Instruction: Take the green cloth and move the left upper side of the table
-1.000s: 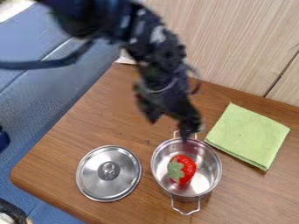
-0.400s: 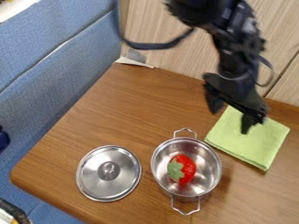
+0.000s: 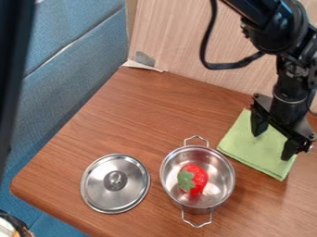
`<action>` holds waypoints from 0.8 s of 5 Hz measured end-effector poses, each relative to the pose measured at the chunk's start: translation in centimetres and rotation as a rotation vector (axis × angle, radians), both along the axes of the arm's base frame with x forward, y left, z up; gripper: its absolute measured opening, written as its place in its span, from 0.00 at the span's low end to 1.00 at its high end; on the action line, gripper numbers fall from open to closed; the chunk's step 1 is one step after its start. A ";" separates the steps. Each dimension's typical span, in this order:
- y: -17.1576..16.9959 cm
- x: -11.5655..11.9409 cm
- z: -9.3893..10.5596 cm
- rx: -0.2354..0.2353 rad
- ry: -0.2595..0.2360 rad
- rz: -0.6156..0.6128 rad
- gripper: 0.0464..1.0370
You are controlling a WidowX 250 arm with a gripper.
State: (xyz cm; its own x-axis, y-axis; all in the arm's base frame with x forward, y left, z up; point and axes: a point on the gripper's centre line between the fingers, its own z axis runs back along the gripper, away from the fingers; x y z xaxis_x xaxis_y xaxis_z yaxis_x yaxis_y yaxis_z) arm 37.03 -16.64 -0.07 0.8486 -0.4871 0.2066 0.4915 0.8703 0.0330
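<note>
Claw (image 3: 274, 138) apart over green cloth (image 3: 246, 149) nr far edge of bench (image 3: 139, 118); prob. light, floppy, best pinched mid-cloth.

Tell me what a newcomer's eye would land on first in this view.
Probably the bright red strawberry with its green top, lying inside the shiny metal pot at the lower middle. Next, the black gripper at the right, its fingers spread over the light green cloth. The round silver lid on the table, left of the pot in the picture, also stands out.
</note>
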 end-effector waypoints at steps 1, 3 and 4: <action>0.2 0.2 -1.1 0.037 0.035 0.002 0.96; 1.8 1.2 -1.2 0.075 0.055 0.031 0.96; 4.6 2.1 -1.1 0.081 0.056 0.110 0.96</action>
State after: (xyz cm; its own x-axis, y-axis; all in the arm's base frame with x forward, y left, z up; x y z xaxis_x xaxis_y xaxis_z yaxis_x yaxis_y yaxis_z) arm 39.16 -12.04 -1.20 0.9068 -0.4038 0.1206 0.3965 0.9145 0.0805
